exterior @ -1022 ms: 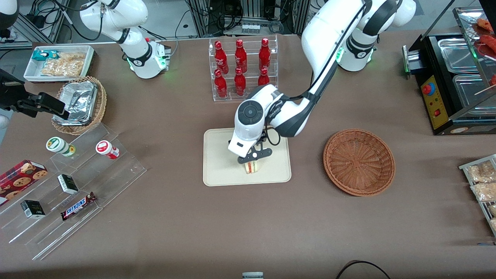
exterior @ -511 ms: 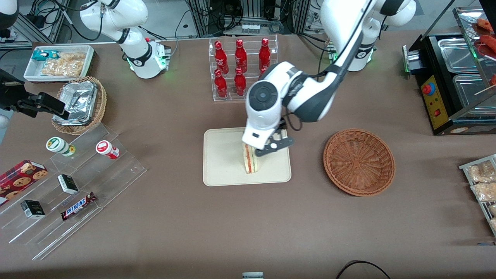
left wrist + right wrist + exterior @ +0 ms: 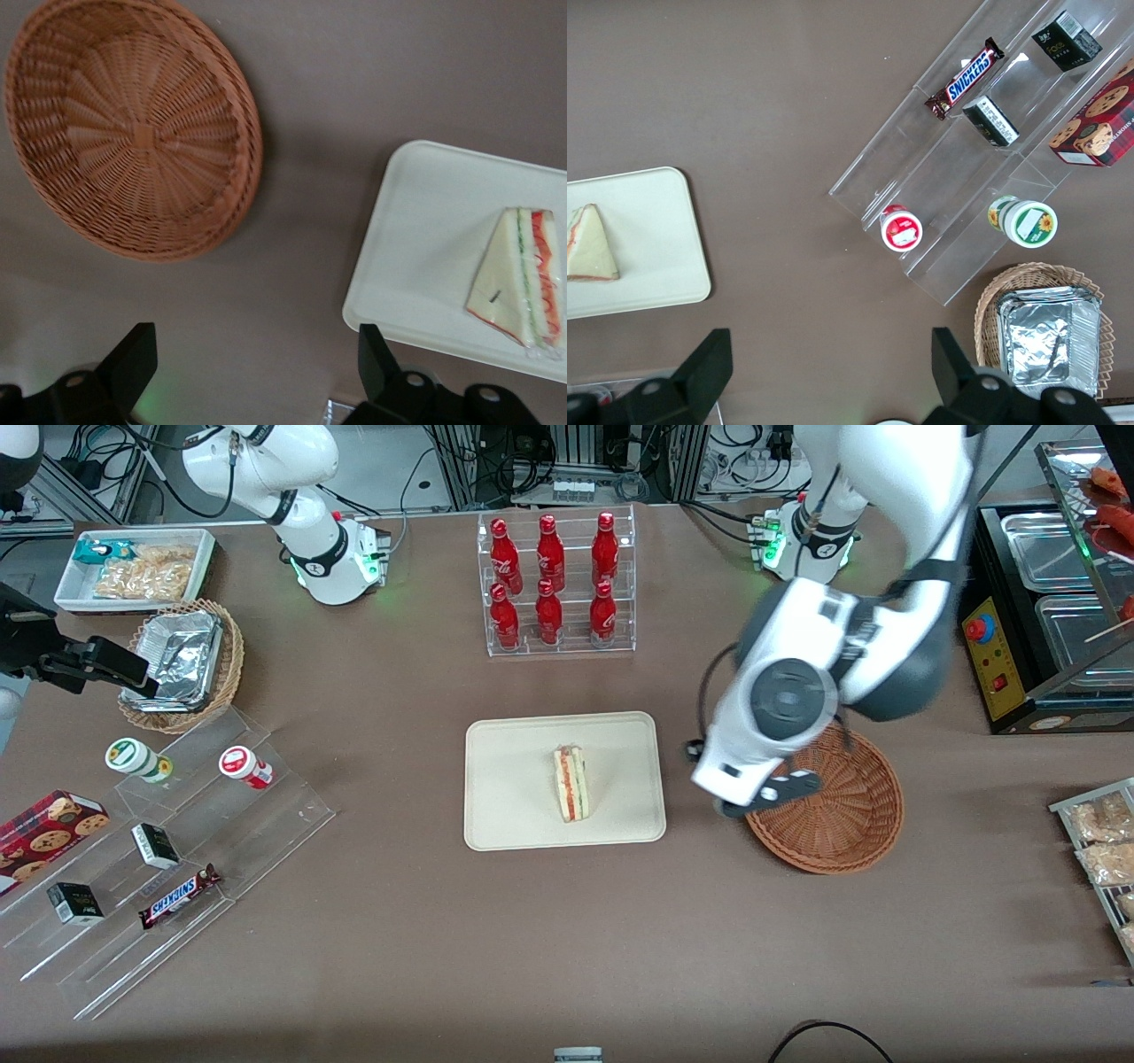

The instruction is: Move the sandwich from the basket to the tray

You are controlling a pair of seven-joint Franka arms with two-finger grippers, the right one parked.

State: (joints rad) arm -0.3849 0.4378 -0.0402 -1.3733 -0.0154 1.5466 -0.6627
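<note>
Resting on its side on the cream tray [image 3: 514, 797], a little toward the tray's three o'clock edge in the front view, the sandwich [image 3: 572, 782] looks delivered, and the wicker basket [image 3: 850, 824] holds nothing, so I judge the task essentially done with only the arm's retreat left. The gripper [image 3: 764, 795] hangs with nothing in it, jaws apart, above the basket's nine o'clock rim. The rack of red bottles [image 3: 555, 580] at the tray's twelve o'clock stands well apart, blocking nothing.

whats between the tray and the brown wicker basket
Only bare brown tablecloth lies between the cream rectangular tray and the reddish-brown round wicker basket, seen in the left wrist view; the open pincer hangs above.
</note>
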